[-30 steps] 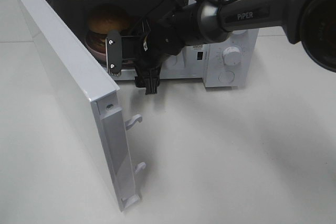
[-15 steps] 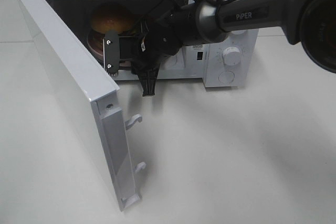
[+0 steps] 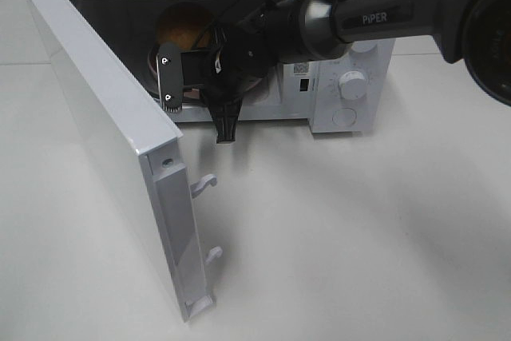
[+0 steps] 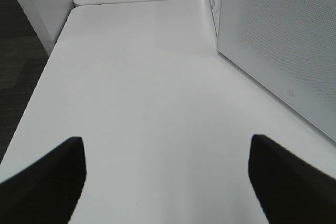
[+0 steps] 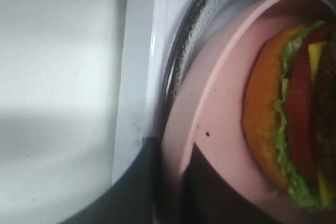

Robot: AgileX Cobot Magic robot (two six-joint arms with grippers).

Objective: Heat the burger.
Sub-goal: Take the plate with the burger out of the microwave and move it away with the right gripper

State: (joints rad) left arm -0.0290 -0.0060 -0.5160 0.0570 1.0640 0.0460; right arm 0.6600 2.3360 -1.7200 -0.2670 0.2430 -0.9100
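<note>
The burger sits on a pink plate inside the open microwave. My right gripper reaches into the cavity from the right. In the right wrist view, its dark fingers are shut on the rim of the pink plate, one on each side. The burger shows its bun, lettuce, tomato and cheese just beyond them. The plate rests on the glass turntable. My left gripper hangs open over the bare white table, holding nothing.
The microwave door swings far out to the left toward the front, with its latch hooks sticking out. Dials sit on the microwave's right panel. White table spreads in front.
My right gripper closed on the plate rim. The plate and burger shifted to the right inside the microwave. The left gripper stayed put.
</note>
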